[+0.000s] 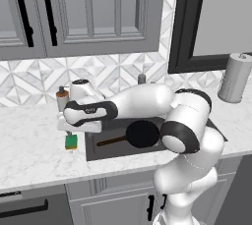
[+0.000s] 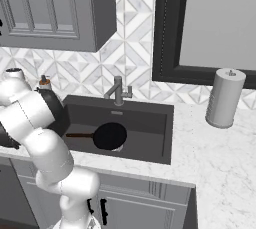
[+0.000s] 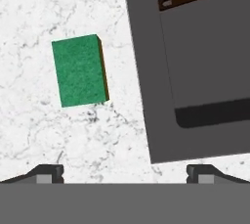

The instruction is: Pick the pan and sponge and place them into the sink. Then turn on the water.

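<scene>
Sponge [image 3: 79, 70] is seen green on top, with a yellow-brown side edge. Pan [image 2: 110, 136] is black, its handle dark reddish-brown. Sink [image 2: 150, 138] is dark grey-black; faucet [image 2: 117, 91] is grey metal. Surface [image 3: 73, 135] is white marble, veined in grey. Backsplash [image 1: 34, 79] is patterned in white and grey diamond tiles. Cabinets [image 1: 88, 13] are grey with black handles. Paper towel roll [image 2: 225, 98] is light grey.
</scene>
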Available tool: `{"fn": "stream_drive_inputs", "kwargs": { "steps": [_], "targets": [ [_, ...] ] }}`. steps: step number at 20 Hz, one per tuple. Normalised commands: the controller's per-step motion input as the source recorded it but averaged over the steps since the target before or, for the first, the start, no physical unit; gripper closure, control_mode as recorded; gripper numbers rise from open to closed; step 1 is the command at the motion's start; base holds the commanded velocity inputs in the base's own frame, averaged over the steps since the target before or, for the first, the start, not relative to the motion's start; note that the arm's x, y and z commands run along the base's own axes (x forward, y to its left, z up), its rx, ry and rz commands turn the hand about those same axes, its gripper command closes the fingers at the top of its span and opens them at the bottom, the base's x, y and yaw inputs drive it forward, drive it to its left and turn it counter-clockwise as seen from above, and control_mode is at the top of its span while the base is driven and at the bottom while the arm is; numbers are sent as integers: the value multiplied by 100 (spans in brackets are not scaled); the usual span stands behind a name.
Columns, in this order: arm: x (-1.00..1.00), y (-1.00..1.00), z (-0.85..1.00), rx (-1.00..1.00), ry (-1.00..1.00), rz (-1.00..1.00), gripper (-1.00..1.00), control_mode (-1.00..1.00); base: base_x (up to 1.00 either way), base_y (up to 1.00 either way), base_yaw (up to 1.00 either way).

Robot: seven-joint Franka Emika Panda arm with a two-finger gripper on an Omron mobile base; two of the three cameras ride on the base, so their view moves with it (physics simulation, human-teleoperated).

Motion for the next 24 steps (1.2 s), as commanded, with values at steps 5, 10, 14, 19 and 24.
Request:
{"fn": "stream_drive_inputs", "kwargs": {
  "steps": [5, 10, 14, 19, 24],
  "targets": [
    [9, 0, -20, -7, 6, 0, -100, -100, 0, 0, 0],
    [21, 20, -14, -7, 3, 0, -100, -100, 0, 0, 0],
    [38, 28, -4, -1, 8, 3, -100, -100, 0, 0, 0],
    [29, 8, -7, 0, 1, 4, -100, -100, 0, 0, 0],
    [23, 5, -32, 0, 0, 3, -100, -100, 0, 0, 0]
  ]
}}
